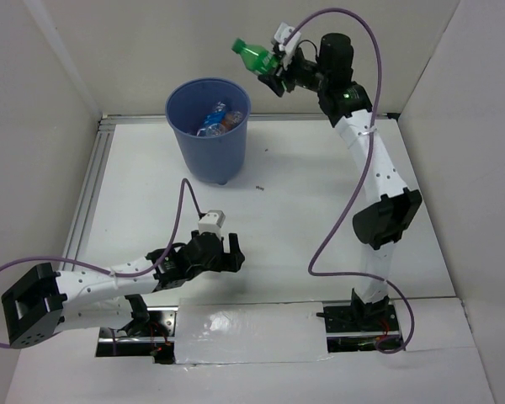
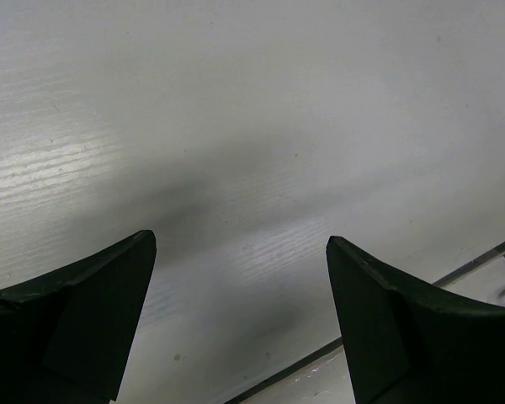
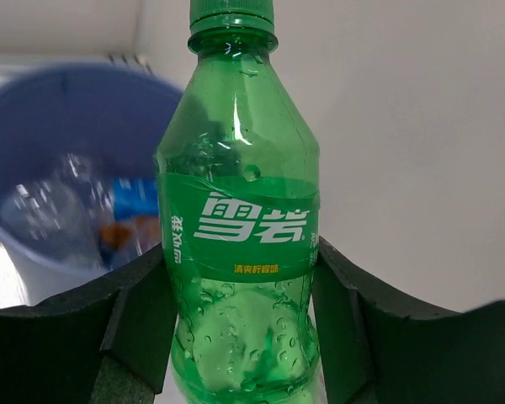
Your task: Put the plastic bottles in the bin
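Note:
My right gripper (image 1: 273,74) is shut on the green bottle (image 1: 254,56), held high in the air just right of and above the blue bin (image 1: 209,130). In the right wrist view the green bottle (image 3: 240,227) sits between both pads, cap pointing away, with the bin (image 3: 59,109) below to the left. Inside the bin lie several bottles (image 1: 219,119): clear ones with blue labels and an orange one. My left gripper (image 1: 227,259) is open and empty, low over the bare table near the front; its fingers (image 2: 84,311) frame only white surface.
White walls enclose the table on the left, back and right. An aluminium rail (image 1: 88,189) runs along the table's left edge. A small dark speck (image 1: 258,187) lies on the table right of the bin. Purple cables loop from both arms.

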Tool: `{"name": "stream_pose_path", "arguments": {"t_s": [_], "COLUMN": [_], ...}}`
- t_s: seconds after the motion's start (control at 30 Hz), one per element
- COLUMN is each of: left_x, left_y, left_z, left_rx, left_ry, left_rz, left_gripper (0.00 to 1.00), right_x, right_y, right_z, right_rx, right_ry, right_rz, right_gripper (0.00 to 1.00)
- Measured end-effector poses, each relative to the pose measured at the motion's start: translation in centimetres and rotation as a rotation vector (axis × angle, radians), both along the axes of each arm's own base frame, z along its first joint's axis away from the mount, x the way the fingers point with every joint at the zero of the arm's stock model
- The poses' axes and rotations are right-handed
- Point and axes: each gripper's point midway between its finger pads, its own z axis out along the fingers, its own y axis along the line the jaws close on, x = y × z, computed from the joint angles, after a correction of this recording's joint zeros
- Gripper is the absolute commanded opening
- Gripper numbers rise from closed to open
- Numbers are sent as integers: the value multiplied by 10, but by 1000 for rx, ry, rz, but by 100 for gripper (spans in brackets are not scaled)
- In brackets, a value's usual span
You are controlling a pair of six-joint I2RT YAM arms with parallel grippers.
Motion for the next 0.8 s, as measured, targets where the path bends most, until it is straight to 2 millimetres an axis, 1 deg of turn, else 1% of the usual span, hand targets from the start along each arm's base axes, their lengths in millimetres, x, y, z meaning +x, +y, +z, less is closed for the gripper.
{"name": "stream_pose_path", "arguments": {"t_s": [0.03,0.1,0.17,0.2,0.27,0.33,0.37,0.4,0.47,0.5,0.57,0.6,0.63,0.73,0.8], "left_x": [0,1,1,2,3,4,4,4,3,4,5,5,5,6,7], "left_y": [0,-1,-1,-2,-3,-4,-4,-5,-5,-5,-4,-4,-4,-3,-2], "left_z": [0,1,2,3,6,10,12,14,19,22,26,28,30,31,31], "left_rx": [1,1,-2,-4,-11,-19,-23,-29,-40,-48,-59,-64,-67,-68,-56], "left_ry": [-3,-8,-11,-13,-18,-25,-31,-35,-46,-52,-63,-68,-71,-79,-88], "left_rz": [-3,-5,-6,-6,-5,-4,-3,-4,-4,-2,2,4,6,11,2], "left_gripper": [95,95,95,95,95,95,95,95,95,95,95,95,95,95,96], "right_x": [-5,-12,-14,-13,-10,-7,-5,-4,-2,-1,1,2,5,8,10], "right_y": [11,34,56,66,91,116,127,138,154,159,161,160,157,140,119], "right_z": [12,24,19,13,-10,-38,-55,-71,-93,-100,-105,-104,-98,-73,-50], "right_rx": [19,48,62,66,68,66,61,59,58,58,59,64,72,99,117], "right_ry": [-27,-45,-34,-20,24,78,115,151,199,217,229,230,221,193,167], "right_rz": [25,72,108,121,143,162,165,168,168,163,144,132,109,38,-35], "right_gripper": [23,24,27,30,40,59,71,79,99,99,99,99,99,99,99]}}
